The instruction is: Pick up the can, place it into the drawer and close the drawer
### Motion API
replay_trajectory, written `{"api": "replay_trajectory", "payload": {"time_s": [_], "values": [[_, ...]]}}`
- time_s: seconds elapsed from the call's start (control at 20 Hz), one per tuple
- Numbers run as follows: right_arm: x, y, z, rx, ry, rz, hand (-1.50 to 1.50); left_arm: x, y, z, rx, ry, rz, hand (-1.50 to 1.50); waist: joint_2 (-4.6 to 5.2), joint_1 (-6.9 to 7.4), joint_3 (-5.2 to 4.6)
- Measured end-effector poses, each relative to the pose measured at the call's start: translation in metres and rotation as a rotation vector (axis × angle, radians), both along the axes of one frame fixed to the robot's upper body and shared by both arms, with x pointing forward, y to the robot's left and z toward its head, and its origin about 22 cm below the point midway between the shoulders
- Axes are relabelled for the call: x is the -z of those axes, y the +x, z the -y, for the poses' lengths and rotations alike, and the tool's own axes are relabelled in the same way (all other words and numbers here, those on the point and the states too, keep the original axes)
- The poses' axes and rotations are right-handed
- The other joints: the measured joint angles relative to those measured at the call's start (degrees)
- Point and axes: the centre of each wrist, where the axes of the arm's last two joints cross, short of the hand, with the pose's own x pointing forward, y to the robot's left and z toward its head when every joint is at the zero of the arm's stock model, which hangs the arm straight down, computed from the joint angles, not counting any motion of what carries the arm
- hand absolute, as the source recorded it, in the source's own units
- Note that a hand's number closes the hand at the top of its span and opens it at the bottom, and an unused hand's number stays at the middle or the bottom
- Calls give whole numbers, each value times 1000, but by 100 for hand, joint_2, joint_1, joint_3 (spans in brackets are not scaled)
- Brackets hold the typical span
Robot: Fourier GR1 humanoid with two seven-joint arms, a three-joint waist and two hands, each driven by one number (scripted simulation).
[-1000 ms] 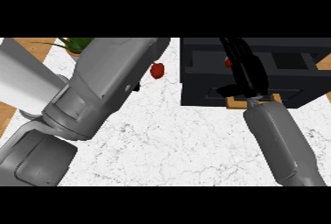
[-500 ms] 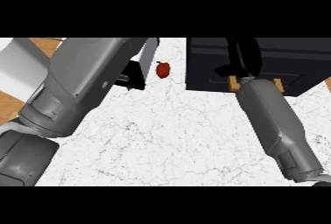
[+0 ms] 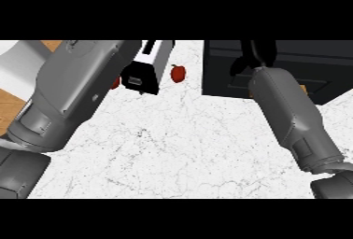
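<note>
Both forearms reach forward; right robot hand (image 3: 257, 52) over drawer (image 3: 324, 65), grip unclear.

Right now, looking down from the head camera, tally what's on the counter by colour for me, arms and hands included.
Grey forearms: 2, left forearm and right forearm
Black: 3, the right hand, the drawer unit and the white-topped object beside the left forearm
Red: 1 clear small red object; a red sliver beside the left forearm may be another, cannot tell
White: 1 marble counter
Total: 7

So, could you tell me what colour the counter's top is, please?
White marble with fine grey veins, seen in the head view.
</note>
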Motion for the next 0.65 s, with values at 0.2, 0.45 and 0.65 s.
{"api": "replay_trajectory", "payload": {"time_s": [0.2,0.45,0.65], "values": [[-4,4,-1,-6,-5,-11,-150,-5,-4,-8,7,2,-2,-150,17,27,13],[-8,7,1,-48,29,-20,-150,3,-8,-23,17,2,-4,-150,49,45,30],[-9,8,4,-89,63,-17,-150,8,-12,-32,21,-6,-2,-150,64,44,39]]}}
